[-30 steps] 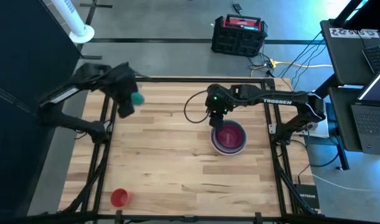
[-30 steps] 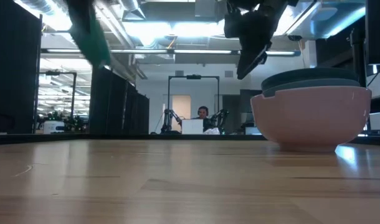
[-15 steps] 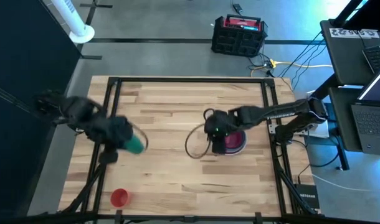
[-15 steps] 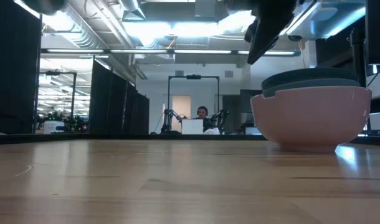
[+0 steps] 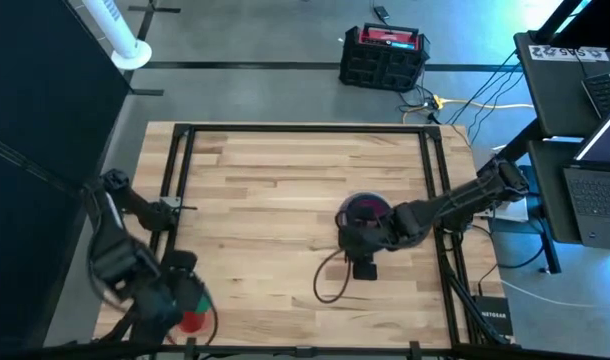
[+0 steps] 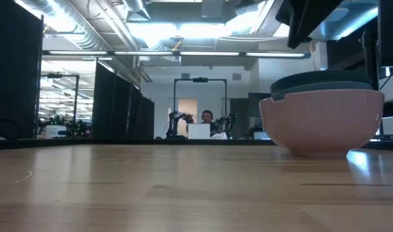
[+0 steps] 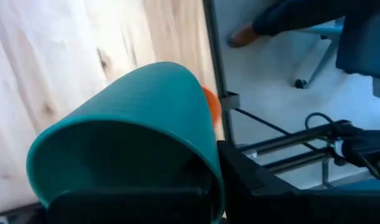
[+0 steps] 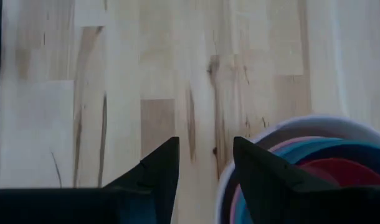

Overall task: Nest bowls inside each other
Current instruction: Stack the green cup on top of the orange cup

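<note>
The bowls [image 5: 367, 208] sit nested in one stack right of the table's middle. In the right wrist view the stack [image 8: 314, 155] has a white outer rim and a magenta bowl innermost. My right gripper [image 8: 202, 174] hovers open at the stack's near rim, with bare wood between its fingers. At the near left corner my left gripper [image 5: 183, 300] is shut on a small green cup [image 7: 134, 130]. It holds the cup above a small red cup [image 5: 192, 322] that stands on the table. My left gripper holds the green cup by the part of its rim [image 7: 146, 186] nearest the wrist, coming from above and pointing steeply down. The gripper's own body hides the fingers. The cup is lifted clear of the table and tilted, its open mouth toward the wrist camera.
A black frame rail [image 5: 170, 205] runs along the table's left side and another [image 5: 440, 200] along its right. Bare wood lies between the two arms. In the low view the bowl stack [image 6: 322, 119] stands at the right, with a person far behind in the room.
My left gripper has swung with the green cup from the table's far left to the near left corner, rolling as it went, and now hangs over the red cup. My right gripper has moved from the stack's far side across it toward the near edge.
</note>
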Controlling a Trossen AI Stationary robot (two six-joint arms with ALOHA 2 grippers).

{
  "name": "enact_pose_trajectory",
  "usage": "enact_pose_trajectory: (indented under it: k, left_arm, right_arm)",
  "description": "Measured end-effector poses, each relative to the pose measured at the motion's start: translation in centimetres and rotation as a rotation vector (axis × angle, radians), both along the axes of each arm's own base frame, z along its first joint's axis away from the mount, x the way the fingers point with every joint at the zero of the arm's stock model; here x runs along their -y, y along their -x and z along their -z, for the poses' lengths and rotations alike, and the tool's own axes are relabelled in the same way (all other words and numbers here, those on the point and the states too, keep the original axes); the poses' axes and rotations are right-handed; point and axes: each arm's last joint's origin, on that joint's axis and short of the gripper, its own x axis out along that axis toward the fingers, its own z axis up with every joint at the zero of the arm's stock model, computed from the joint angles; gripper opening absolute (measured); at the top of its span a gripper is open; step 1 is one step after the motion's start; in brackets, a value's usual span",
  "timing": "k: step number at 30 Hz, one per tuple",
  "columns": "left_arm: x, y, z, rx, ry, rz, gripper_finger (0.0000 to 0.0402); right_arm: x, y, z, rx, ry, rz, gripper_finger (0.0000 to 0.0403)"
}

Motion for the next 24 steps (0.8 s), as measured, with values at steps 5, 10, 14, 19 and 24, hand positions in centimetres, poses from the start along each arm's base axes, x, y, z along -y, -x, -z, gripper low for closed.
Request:
enact_pose_trajectory:
  k: [5,10,14,19,24]
  left_arm:
    - [2.6,1.0,0.2,-0.046,-0.025,0.002,0.0000]
    - [4.0,1.4,1.0,-0.073,-0.056,0.004,0.0000]
    - [4.1,1.4,2.0,-0.094,-0.095,-0.001,0.0000]
    - [4.7,1.6,2.9,-0.092,-0.087,0.013,0.0000]
    - [5.0,1.7,3.0,-0.091,-0.073,-0.001,0.0000]
  right_arm:
    - [-1.2,0.4,0.0,0.018,0.013,0.017,0.0140]
    - [-1.7,0.7,-0.1,0.027,0.015,0.032,0.0140]
    - [-1.7,0.7,0.0,0.027,0.016,0.033,0.0140]
    - [-1.8,0.7,0.0,0.026,0.015,0.031,0.0140]
    - [-1.8,0.8,0.0,0.025,0.015,0.030,0.0140]
